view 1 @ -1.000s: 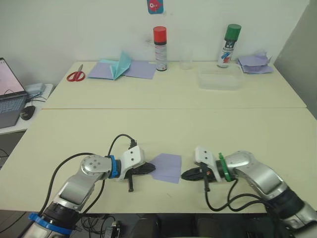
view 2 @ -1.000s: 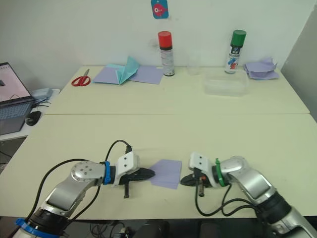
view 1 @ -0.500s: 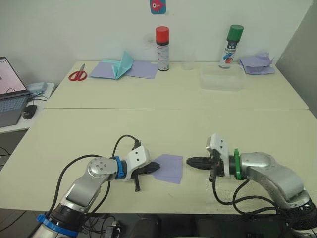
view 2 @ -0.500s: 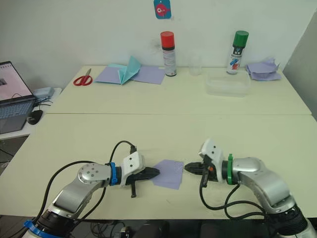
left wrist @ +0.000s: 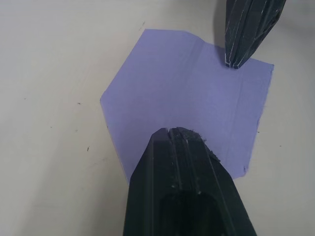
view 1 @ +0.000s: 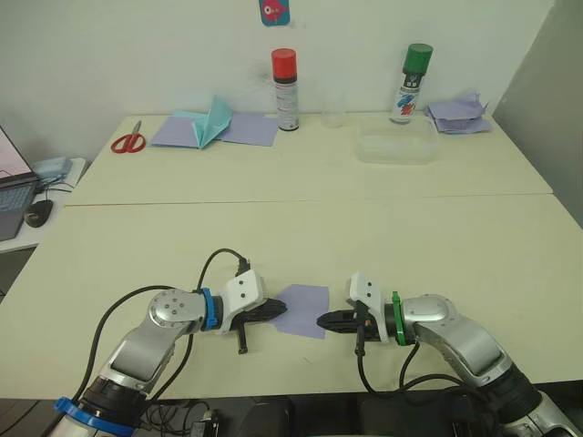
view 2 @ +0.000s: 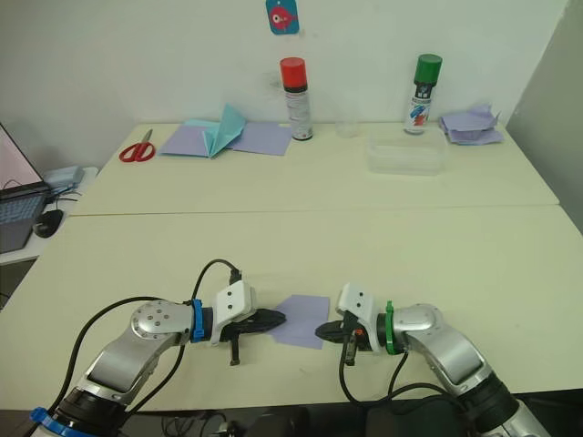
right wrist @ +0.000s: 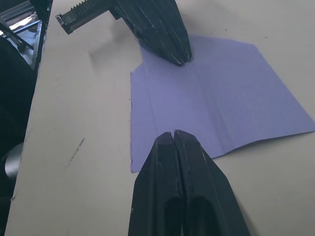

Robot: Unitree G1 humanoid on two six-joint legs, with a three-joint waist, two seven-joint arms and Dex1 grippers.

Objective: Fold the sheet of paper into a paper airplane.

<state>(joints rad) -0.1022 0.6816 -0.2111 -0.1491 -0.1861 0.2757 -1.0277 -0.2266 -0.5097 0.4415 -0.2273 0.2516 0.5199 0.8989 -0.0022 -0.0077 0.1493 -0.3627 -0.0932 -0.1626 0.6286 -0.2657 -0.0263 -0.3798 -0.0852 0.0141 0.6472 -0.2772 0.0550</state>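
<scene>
Both clenched, left end effector (view 1: 279,309) and right end effector (view 1: 322,321) tips press opposite edges of the flat paper (view 1: 303,309), bare desk (view 1: 301,237) around.

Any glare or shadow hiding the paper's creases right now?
Left wrist view: sheet of paper evenly lit, creases readable, left gripper blurred up close. Right wrist view: no glare, right gripper tips soft. Head views: soft light, faint shadows, creases too small to read.

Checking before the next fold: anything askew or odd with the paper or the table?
Nothing damaged or spilled. The sheet of paper lies flat but turned askew to the table edge, one corner folded in. Both shut pincers, left and right, press tips on its opposite edges.
</scene>
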